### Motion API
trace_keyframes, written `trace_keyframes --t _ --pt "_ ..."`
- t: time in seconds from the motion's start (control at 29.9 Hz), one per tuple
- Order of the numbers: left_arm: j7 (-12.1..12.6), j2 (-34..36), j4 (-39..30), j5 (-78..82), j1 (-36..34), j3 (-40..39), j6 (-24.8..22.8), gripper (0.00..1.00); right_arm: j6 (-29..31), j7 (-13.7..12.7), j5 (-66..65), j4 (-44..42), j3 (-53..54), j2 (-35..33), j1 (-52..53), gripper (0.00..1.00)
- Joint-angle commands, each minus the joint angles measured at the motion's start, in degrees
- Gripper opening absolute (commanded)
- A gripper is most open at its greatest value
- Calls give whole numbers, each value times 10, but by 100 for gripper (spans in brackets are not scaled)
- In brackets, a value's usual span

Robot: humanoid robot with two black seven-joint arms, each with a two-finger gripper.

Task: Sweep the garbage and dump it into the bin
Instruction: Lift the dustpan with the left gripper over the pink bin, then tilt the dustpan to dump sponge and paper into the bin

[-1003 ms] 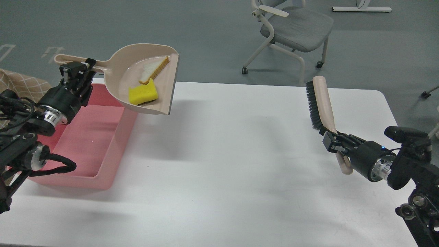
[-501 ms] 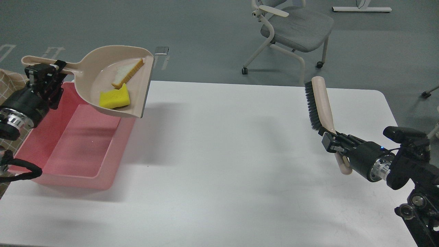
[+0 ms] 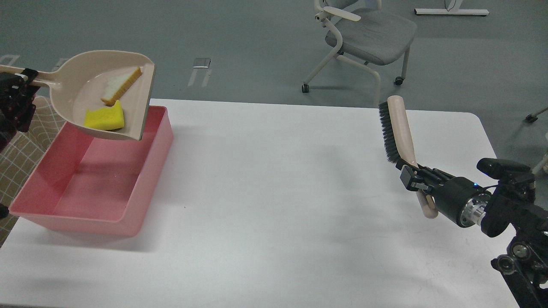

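My left gripper (image 3: 19,83) at the left edge is shut on the handle of the beige dustpan (image 3: 85,92), held in the air over the far end of the pink bin (image 3: 132,209). In the dustpan lie the white bread slice with brown crust (image 3: 121,84) and the yellow sponge block (image 3: 105,119). The bin's inside shows nothing in it. My right gripper (image 3: 413,179) at the right is shut on the beige handle of a black-bristled brush (image 3: 396,128), held upright above the table.
The white table (image 3: 278,192) carries the bin at its left end. A grey office chair (image 3: 364,38) stands on the floor behind the table. A checked beige cloth (image 3: 17,149) shows at the left edge.
My left gripper has carried the dustpan with the bread and sponge leftward, from beside the bin's right rim to over its far end. The right arm and brush have barely moved.
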Motion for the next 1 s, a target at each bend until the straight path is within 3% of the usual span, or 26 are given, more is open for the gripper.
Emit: trace_keyframes --t 0.0,0.97 --pt "-5 19 0 4 6 5 -5 0 0 0 0 -2 0 0 1 21" --pt "-5 140 22 91 51 11 -13 0 0 0 0 -8 2 9 2 21"
